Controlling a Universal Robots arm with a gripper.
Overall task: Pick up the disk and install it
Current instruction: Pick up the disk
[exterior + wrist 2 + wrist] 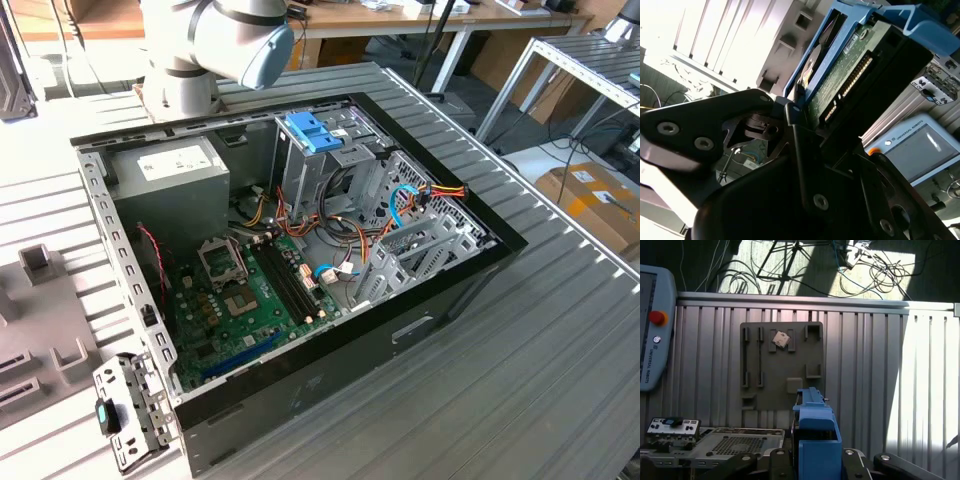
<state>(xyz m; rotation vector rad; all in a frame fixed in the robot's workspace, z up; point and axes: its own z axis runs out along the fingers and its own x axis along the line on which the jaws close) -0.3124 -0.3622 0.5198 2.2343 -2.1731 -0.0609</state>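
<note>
In the second wrist view the disk (pixel 840 75) shows its green circuit-board side and a row of connector pins. It sits inside a blue plastic bracket (pixel 920 22). My gripper (pixel 817 460) is shut on the disk, with black fingers (pixel 795 120) pressing the bracket's sides. In the first wrist view the blue bracket (pixel 815 432) stands upright between the fingers, above the ribbed table. The disk's label side is hidden.
The open computer case (pixel 100 220) lies on the ribbed table, with a drive cage (pixel 345 175), a grey power supply (pixel 170 170) and a blue bracket (pixel 313 130) on the cage. My arm (pixel 230 40) rises behind it. A grey fixture plate (pixel 780 365) lies to the left of the case, and a teach pendant (pixel 652 325) shows in the wrist views.
</note>
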